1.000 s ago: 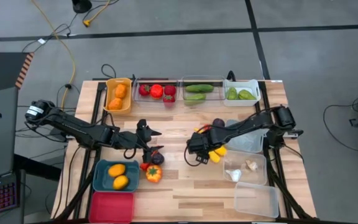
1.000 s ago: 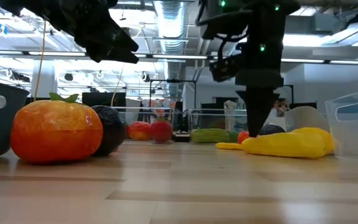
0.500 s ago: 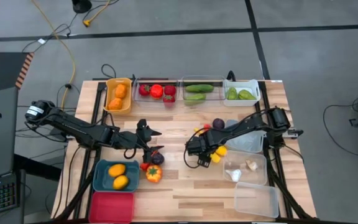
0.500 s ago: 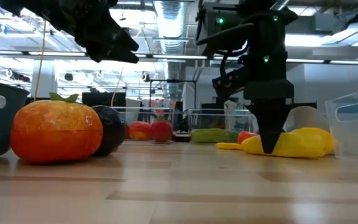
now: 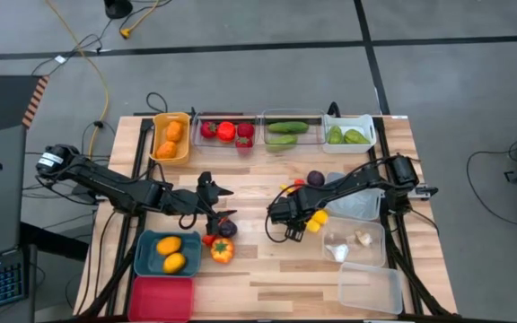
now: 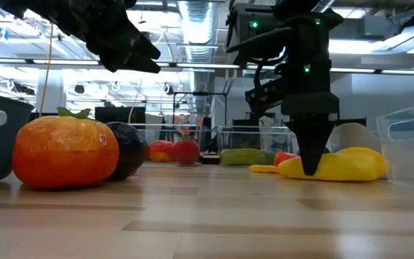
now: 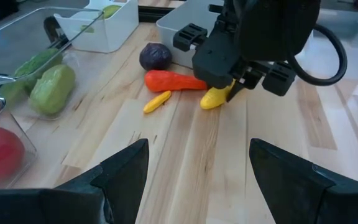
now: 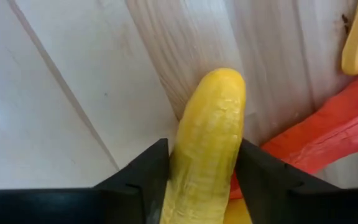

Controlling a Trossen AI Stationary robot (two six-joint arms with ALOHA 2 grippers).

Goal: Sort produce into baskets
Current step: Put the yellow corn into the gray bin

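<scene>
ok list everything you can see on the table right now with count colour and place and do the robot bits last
Back-row bins: four; orange-yellow holds two orange pieces, clear holds red ones, clear holds two green cucumbers, white holds two green pieces.
Teal bin: one, front left, two orange-yellow fruits.
Red bin: one, front left.
Clear bins: three, right side; middle one holds pale pieces.
Orange pepper, dark purple piece: beside left gripper.
Purple ball, orange carrot, small yellow piece: table centre.
Yellow corn cob: one, between right gripper's fingers, another yellow piece beside it.
Left gripper: open, table centre.
Right gripper: around corn cob.
</scene>
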